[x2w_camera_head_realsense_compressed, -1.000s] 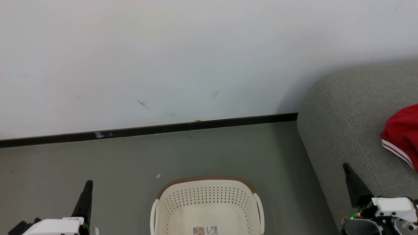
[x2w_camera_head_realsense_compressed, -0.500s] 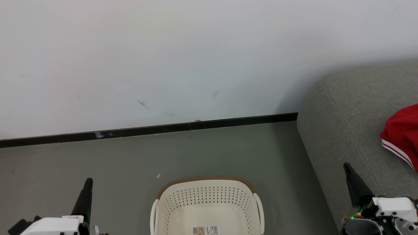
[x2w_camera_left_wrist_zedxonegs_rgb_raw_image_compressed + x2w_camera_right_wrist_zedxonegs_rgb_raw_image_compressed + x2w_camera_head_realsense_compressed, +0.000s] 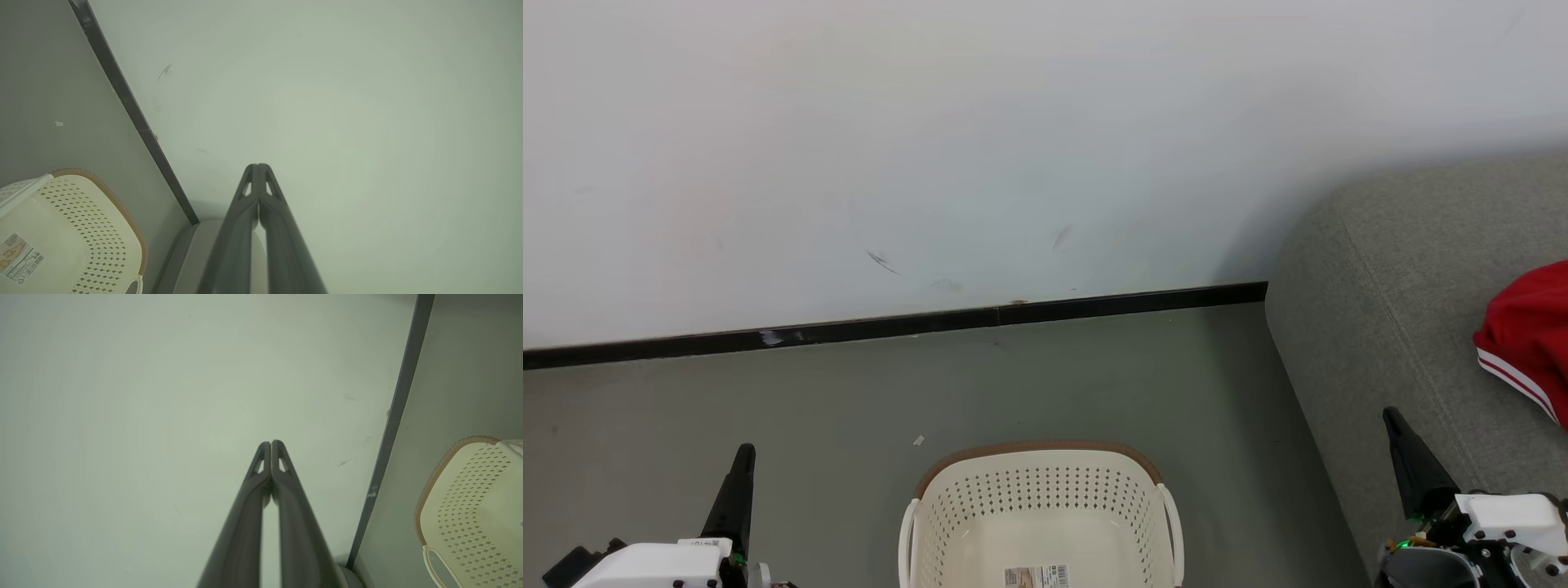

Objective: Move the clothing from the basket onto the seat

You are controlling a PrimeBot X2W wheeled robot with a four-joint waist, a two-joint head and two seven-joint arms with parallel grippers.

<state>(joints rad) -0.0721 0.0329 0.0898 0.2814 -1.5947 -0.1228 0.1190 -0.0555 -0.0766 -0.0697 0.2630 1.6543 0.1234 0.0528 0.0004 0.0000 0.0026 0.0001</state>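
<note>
Plainly we see the seat [image 3: 1388, 310] at three o'clock bearing the clothing [image 3: 1531, 327], and the basket [image 3: 1037, 490] at six. Our left gripper [image 3: 744, 454] at seven and right gripper [image 3: 1389, 416] at five are pinched together, gripping nothing.

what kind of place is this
Probably a sparse living-room-style corner: a large grey woven-fabric sofa by a plain white wall, and a white perforated plastic laundry basket on the grey floor.

Red on grey
Red clothing [image 3: 1531, 327], white-striped trim, at 3 o'clock; grey seat [image 3: 1388, 269]; cream perforated basket [image 3: 1037, 490], brown rim.
</note>
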